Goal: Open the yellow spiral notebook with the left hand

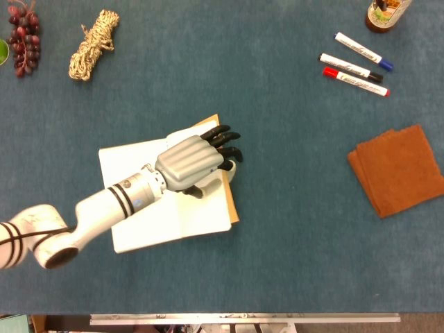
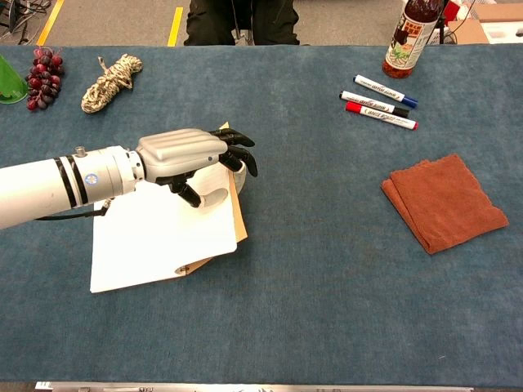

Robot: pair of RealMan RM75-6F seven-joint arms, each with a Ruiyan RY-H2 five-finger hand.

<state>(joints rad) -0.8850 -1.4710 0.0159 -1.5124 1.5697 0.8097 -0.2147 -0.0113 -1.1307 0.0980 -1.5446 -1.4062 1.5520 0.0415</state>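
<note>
White paper shows because the yellow spiral notebook [image 1: 170, 208] lies open on the blue table [image 1: 277, 208]. The left hand [image 1: 198, 161] holds the folded cover at its right edge, fingers curled, probably to lay it flat.

Beneath the left hand [image 1: 193, 161] fingers [image 2: 235, 139], the notebook [image 1: 170, 208]'s spiral edge is hidden; whether they grip the cover is unclear.

The head view looks straight down; the chest view looks forward, lower. Both show the blue felt table [image 1: 277, 229] [image 2: 310, 310].
</note>
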